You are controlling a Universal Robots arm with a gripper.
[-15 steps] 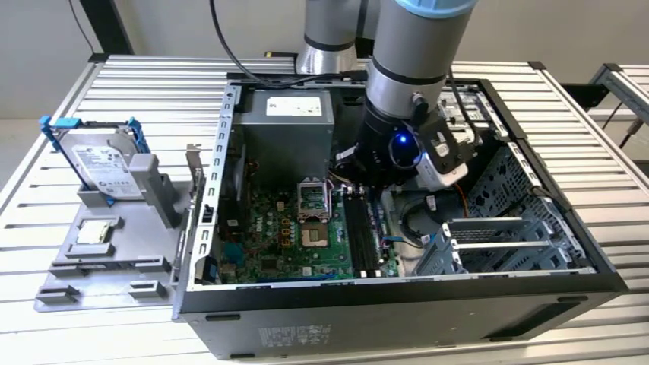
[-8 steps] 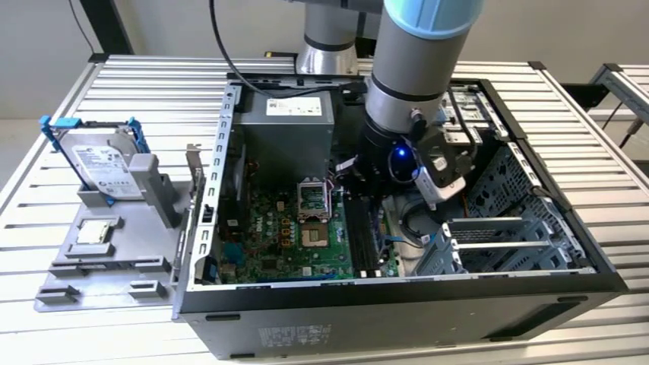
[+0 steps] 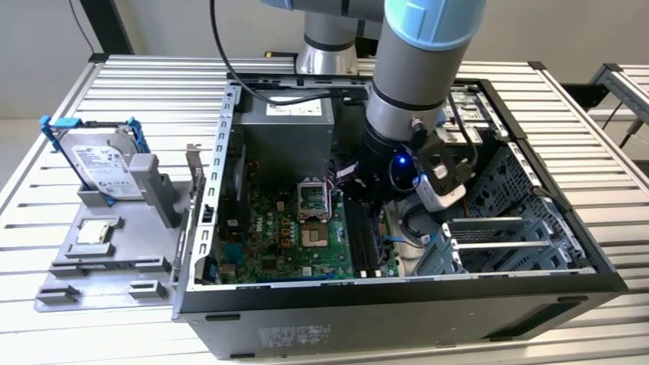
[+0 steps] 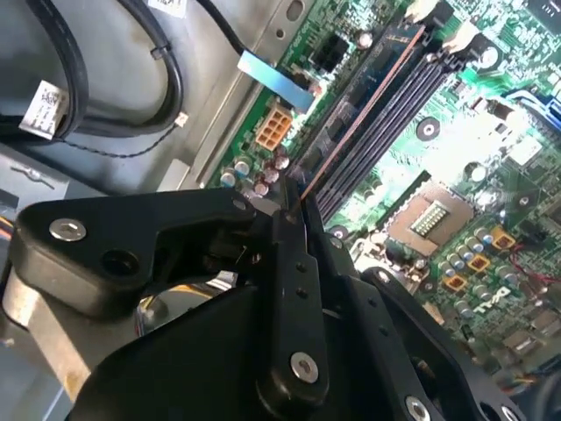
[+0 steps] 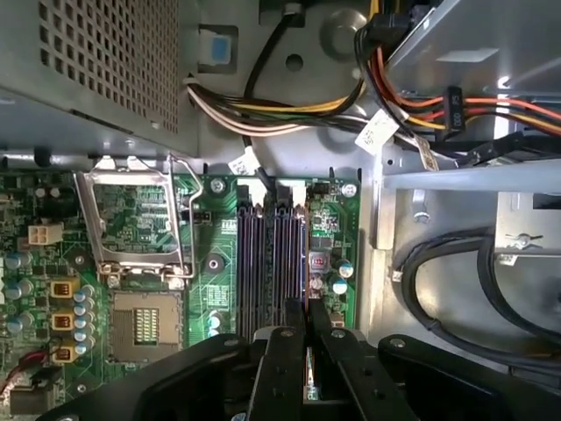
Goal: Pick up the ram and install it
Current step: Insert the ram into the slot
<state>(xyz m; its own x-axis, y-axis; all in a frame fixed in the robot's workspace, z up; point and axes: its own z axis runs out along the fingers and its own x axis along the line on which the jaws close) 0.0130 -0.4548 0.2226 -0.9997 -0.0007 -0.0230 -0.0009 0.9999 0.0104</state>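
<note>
Gripper (image 4: 294,206) clamped on ram (image 4: 364,101) edge; ram stood in outermost memory slot (image 5: 307,254) on motherboard (image 5: 206,254); case (image 3: 406,304) open.

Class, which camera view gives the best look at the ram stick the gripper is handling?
The second wrist view: the ram runs edge-on from the gripper along the board's slots. In the first wrist view just a short piece of it peeks between the fingers. In the exterior view I cannot pick it out.

— Ram status?
— The ram (image 4: 372,88) is a long, thin, dark board with a coppery edge, standing on edge along the purple memory slots, running from frame centre to upper right in the second wrist view.
— Its near end?
— Hidden between black fingers.
</note>
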